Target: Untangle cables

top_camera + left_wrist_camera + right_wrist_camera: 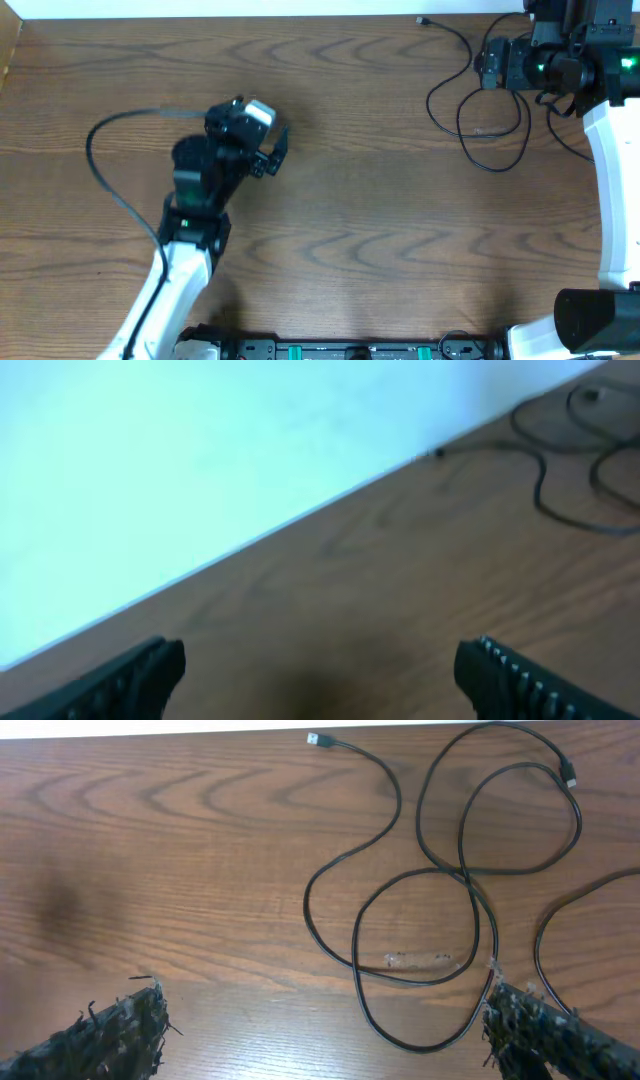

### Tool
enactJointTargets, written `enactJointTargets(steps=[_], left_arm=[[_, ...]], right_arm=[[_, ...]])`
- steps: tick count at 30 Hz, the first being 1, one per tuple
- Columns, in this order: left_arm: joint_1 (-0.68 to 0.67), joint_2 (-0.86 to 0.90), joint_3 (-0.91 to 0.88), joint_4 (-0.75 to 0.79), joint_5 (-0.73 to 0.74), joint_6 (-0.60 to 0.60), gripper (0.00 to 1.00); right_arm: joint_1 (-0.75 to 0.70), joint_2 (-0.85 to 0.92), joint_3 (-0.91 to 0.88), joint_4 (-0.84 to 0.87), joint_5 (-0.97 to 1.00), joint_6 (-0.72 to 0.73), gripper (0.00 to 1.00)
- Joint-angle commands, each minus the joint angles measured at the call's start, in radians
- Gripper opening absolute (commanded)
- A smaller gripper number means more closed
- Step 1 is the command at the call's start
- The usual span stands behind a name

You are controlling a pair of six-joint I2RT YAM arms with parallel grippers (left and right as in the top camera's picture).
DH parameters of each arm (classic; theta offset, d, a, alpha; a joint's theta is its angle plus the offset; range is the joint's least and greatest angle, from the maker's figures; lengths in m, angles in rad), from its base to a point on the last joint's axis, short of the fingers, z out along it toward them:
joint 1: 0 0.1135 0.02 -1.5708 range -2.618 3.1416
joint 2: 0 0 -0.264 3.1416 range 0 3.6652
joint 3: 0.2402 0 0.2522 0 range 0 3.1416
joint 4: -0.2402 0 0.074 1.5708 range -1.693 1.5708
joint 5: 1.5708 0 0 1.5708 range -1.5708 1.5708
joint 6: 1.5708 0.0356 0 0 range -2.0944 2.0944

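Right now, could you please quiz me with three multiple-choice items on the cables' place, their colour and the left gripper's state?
1. Where on the table do the cables lie? A near left; B far right; C centre.
2. Cable colour? A black; B red; C yellow.
3. The left gripper is: A shut on a cable; B shut, empty; C open, empty.
Answers: 1 B, overhead shows them in the far right corner; 2 A, every visible loop is black; 3 C, its fingers stand wide apart, only wood between.
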State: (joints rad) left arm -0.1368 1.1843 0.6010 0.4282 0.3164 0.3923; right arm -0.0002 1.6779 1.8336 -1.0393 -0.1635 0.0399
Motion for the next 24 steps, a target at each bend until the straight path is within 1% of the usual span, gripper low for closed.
enactJointTargets(steps=[1, 6, 10, 14, 17, 22, 24], left_arm=[[0.001, -0.074, -0.09, 0.081, 0.012, 0.006, 0.91], [0.001, -0.193, -0.253, 0.23, 0.011, 0.023, 0.91], [0.001, -0.258, -0.372, 0.34, 0.012, 0.079, 0.91], [0.003, -0.325, -0.472, 0.417, 0.012, 0.13, 0.91], [0.003, -0.381, -0.525, 0.43, 0.011, 0.158, 0.91], [0.01, -0.504, -0.593, 0.418, 0.004, 0.158, 0.91], [0.011, -0.551, -0.597, 0.355, -0.007, 0.157, 0.91]], right_arm=[[0.008, -0.009, 0.004, -0.002, 0.0, -0.012, 0.99], [0.008, -0.009, 0.004, -0.002, 0.0, -0.012, 0.99], [0.008, -0.009, 0.004, -0.002, 0.0, -0.012, 0.99], [0.008, -0.009, 0.004, -0.002, 0.0, -0.012, 0.99], [0.008, -0.009, 0.004, -0.002, 0.0, -0.012, 0.99], [0.008, -0.009, 0.004, -0.002, 0.0, -0.012, 0.99], [0.008, -0.009, 0.004, -0.002, 0.0, -0.012, 0.99]])
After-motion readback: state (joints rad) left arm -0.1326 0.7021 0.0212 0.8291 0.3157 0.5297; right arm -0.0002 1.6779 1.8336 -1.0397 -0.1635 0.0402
